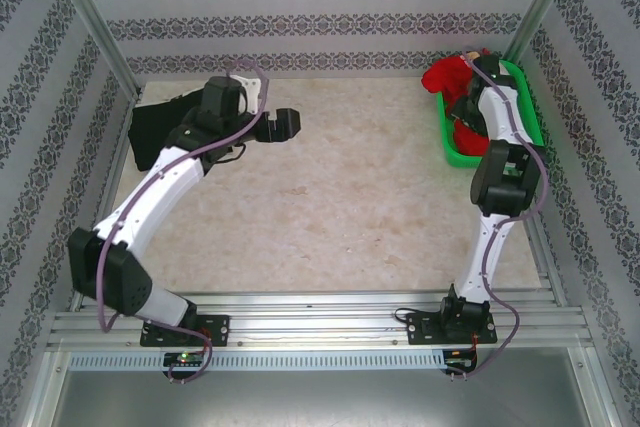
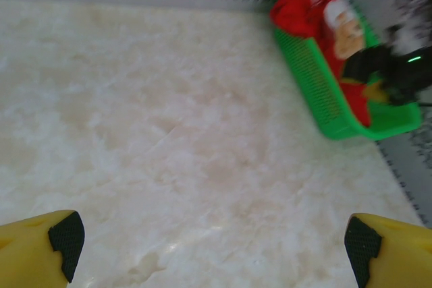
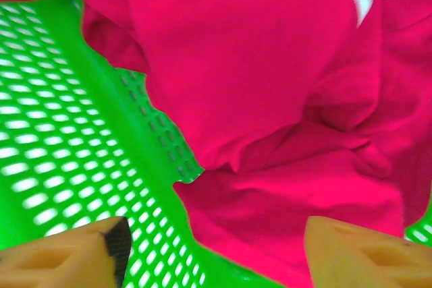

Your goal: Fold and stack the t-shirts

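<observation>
The red t-shirt (image 1: 446,75) lies crumpled in a green mesh basket (image 1: 452,154) at the back right, partly draped over its far rim. In the right wrist view its folds (image 3: 270,65) show a bit of white lettering. My right gripper (image 1: 464,110) is down inside the basket; its jaws (image 3: 216,241) stand apart, straddling the basket wall (image 3: 54,133) and a fold of red cloth. The black t-shirt (image 1: 155,129) lies flat at the back left, partly under my left arm. My left gripper (image 1: 290,123) hovers open over bare table (image 2: 212,241), nothing between its fingers.
The left wrist view looks across the marble tabletop (image 2: 169,133) to the basket (image 2: 310,79) with the red shirt (image 2: 304,11) and the right arm's dark wrist (image 2: 385,72). Patterned walls and metal posts close the table's back and sides.
</observation>
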